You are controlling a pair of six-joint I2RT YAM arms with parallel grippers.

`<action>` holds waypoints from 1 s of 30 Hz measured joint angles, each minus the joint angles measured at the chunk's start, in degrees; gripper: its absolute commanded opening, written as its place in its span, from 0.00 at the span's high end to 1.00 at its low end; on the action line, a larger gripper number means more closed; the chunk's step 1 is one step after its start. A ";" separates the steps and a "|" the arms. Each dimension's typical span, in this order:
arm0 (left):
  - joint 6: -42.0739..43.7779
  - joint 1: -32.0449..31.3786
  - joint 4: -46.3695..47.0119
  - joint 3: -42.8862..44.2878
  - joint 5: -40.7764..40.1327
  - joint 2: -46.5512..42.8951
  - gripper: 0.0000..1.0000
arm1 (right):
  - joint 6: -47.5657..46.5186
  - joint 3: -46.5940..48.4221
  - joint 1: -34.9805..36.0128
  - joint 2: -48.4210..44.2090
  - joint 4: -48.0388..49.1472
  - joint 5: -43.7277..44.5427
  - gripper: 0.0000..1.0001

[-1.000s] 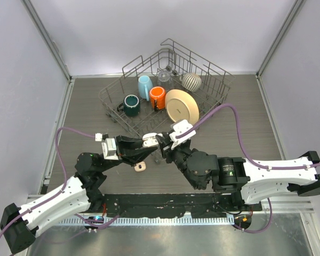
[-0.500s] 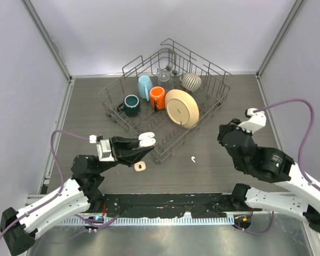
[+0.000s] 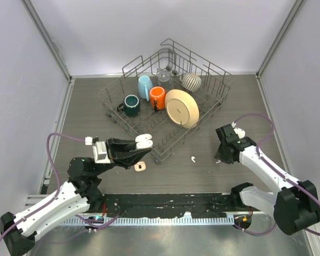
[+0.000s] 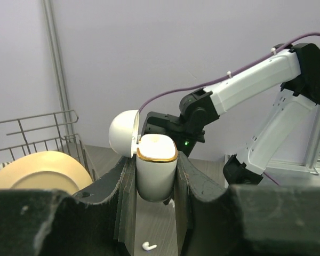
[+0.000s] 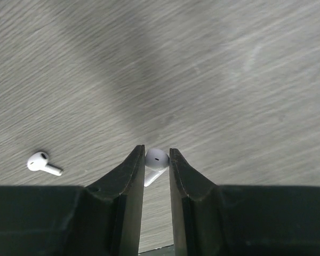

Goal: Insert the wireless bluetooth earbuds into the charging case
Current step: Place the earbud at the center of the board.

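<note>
My left gripper (image 3: 141, 143) is shut on the white charging case (image 3: 144, 140) and holds it above the table. The case (image 4: 156, 173) stands upright between the fingers, gold-rimmed, with its lid (image 4: 122, 133) swung open to the left. My right gripper (image 3: 219, 158) is low at the table on the right. Its fingertips (image 5: 156, 154) are shut on the rounded head of a white earbud (image 5: 158, 159), whose stem points down and left. A second earbud (image 5: 42, 162) (image 3: 193, 158) lies loose on the table, left of that gripper, and also shows below the case (image 4: 149, 246).
A wire dish rack (image 3: 218, 80) stands at the back with a teal mug (image 3: 131, 104), a blue cup (image 3: 144, 85), an orange mug (image 3: 158, 97) and a cream plate (image 3: 182, 108). A small peach object (image 3: 140, 166) lies under the left gripper.
The right arm has pulled away from the case, swung to the right and come down to the table. The left arm has drawn back slightly with the case. An earbud now lies on the table.
</note>
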 measured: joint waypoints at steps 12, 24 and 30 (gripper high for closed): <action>0.61 0.00 -0.85 0.00 -1.01 -0.66 1.00 | -2.23 -2.86 -0.57 4.79 7.82 -7.89 0.97; 0.61 0.00 -1.09 0.00 -1.40 0.26 1.00 | -1.95 -3.23 -0.57 7.89 10.34 -7.76 0.84; 0.63 0.00 -1.09 0.00 -1.42 0.48 1.00 | -1.88 -3.41 -0.57 8.24 10.62 -7.65 0.78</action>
